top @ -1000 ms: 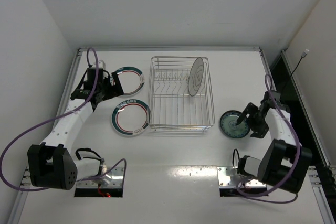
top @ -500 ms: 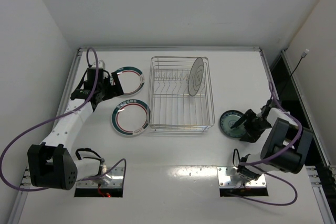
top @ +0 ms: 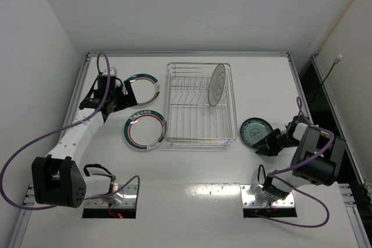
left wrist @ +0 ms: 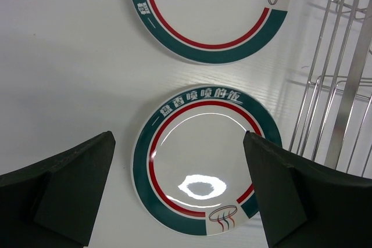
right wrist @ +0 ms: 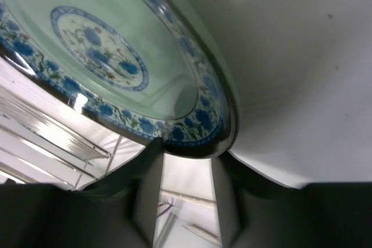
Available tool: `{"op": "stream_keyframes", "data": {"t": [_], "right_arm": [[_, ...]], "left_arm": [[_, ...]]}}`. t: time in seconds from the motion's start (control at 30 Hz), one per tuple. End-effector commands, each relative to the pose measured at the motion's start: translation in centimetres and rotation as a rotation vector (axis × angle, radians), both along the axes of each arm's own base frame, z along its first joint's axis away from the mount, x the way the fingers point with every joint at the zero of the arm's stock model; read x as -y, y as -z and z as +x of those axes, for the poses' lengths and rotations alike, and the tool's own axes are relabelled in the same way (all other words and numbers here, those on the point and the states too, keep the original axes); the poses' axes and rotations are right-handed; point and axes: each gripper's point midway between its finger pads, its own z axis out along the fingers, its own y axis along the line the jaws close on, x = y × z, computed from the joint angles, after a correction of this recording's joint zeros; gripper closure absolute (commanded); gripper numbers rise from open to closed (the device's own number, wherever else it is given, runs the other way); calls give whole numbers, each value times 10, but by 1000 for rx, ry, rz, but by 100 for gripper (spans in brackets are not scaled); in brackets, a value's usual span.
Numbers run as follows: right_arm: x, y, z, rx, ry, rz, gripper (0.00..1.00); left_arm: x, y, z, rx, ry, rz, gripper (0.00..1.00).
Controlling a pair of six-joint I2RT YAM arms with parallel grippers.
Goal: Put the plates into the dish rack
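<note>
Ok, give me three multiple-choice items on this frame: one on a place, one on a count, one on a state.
1. Where does the teal plate lie relative to the rack?
A. left of it
B. right of it
C. inside it

2. How many plates stand in the rack?
A. none
B. one
C. three

3. How is the left tool?
A. open, holding nothing
B. shut on a plate
C. shut on a rack wire

Answers:
1. B, since the top view shows it outside the rack, on its right.
2. B, since only the grey plate stands upright in it.
3. A, since its fingers stand wide apart above a green-rimmed plate.
</note>
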Motion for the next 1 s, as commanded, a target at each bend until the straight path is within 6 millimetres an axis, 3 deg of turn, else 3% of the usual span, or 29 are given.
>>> {"op": "stream_keyframes", "data": {"t": [0.0,0.1,0.3,0.5,0.7,0.87,0.97], "right_arm": [[9,7,13,45,21,-46,73],[12,5,21,79,29,-53,90],[18,-7,37,134,28,-69,100],[34,-34,52,201,23,-168,100],[37,-33,53,217,32,-178,100],[56,-65,77,297,16,-270,100],[55,-82,89,343,-17,-309,100]], "left_arm": [[0,-17,9,48,7,14,9],[0,-17,9,48,7,14,9],[0,-17,9,48,7,14,9],[0,-17,9,48,7,14,9],[0,-15,7,38,7,14,9],[0,-15,7,38,7,14,9],[0,-15,7,38,7,14,9]]}}
